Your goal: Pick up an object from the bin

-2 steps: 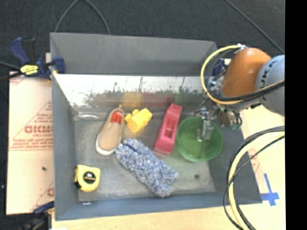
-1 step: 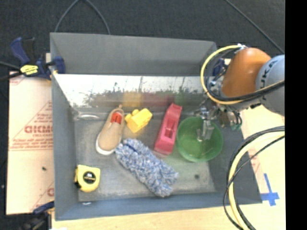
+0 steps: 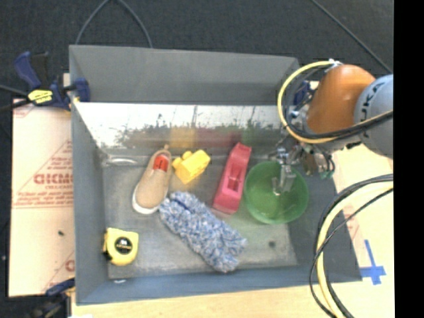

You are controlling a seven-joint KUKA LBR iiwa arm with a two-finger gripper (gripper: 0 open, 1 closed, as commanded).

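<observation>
Green bowl [image 3: 275, 194]: right end of grey bin [image 3: 199, 85], just beside pink tape dispenser [image 3: 232, 177]. Tool [image 3: 286, 176] low within its hollow; opening cannot be told, nothing seen held. Likely risk: smooth curved rim slipping free, or bowl nudging dispenser.

Left of the green bowl [image 3: 262, 201], a pink tape dispenser [image 3: 232, 177] stood just beside it, closing that side. Below the bowl in the view, bare bin floor [image 3: 286, 240] lay open; a blue-white knitted cloth [image 3: 202, 230] blocked farther left.
</observation>
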